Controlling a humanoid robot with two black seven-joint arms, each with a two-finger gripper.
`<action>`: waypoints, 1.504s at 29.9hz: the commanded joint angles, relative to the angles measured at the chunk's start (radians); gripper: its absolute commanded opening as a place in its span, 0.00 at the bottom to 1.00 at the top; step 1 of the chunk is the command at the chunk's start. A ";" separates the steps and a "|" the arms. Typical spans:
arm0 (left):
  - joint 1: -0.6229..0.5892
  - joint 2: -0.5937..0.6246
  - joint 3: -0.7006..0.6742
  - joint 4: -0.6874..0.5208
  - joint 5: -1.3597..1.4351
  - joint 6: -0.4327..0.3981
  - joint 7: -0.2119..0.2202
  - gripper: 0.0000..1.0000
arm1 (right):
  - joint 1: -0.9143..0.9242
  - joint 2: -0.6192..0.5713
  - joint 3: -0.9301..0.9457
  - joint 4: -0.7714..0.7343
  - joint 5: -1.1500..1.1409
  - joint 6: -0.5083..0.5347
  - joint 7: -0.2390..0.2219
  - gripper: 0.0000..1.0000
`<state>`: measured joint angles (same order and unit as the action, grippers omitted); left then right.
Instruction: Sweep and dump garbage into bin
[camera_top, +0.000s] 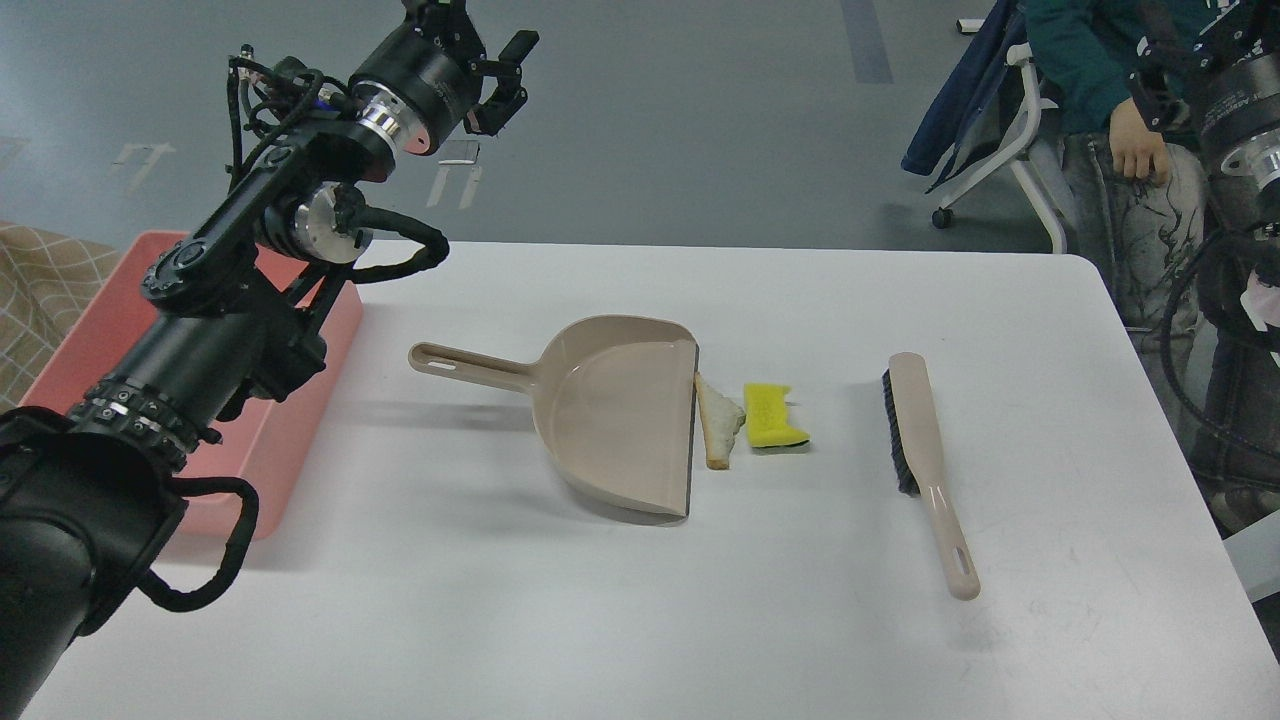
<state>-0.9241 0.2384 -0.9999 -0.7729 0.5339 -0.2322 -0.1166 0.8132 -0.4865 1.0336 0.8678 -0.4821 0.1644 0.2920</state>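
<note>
- The left gripper (487, 62) hung high over the floor past the counter's (620, 600) far-left corner; its jaws stood apart, holding nothing.
- The right gripper (1195, 40) sat at the top-right edge of view, cut off by the frame; whether its jaws were wide or narrow I cannot tell.
- The bin (300, 420) lay at the counter's left edge, below and nearer than the left jaws, partly hidden by the left arm.
- The dustpan (610, 420) rested mid-counter, well to the right of and below the left jaws, handle pointing left.
- The bread (717, 425) lay touching the dustpan's open lip.
- The sponge (772, 415) sat just beside the bread, on its right.
- The brush (925, 465) lay further right, apart from the sponge, bristles toward it, well below the right jaws.
- No readable writing showed on any item.
</note>
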 joint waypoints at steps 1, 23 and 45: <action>-0.002 0.004 0.001 0.001 0.000 -0.005 -0.003 0.98 | 0.006 0.003 -0.007 0.000 0.002 0.003 -0.049 1.00; 0.143 0.096 0.003 -0.296 0.011 -0.004 0.000 0.98 | 0.006 -0.004 -0.012 0.016 0.008 0.043 -0.056 1.00; 0.553 0.559 0.072 -0.893 0.569 0.096 0.017 0.98 | -0.025 -0.029 -0.021 0.027 0.005 0.035 -0.048 1.00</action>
<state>-0.4407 0.7691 -0.9274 -1.6080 0.9776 -0.1487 -0.0998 0.7923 -0.5152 1.0149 0.8916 -0.4769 0.2055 0.2416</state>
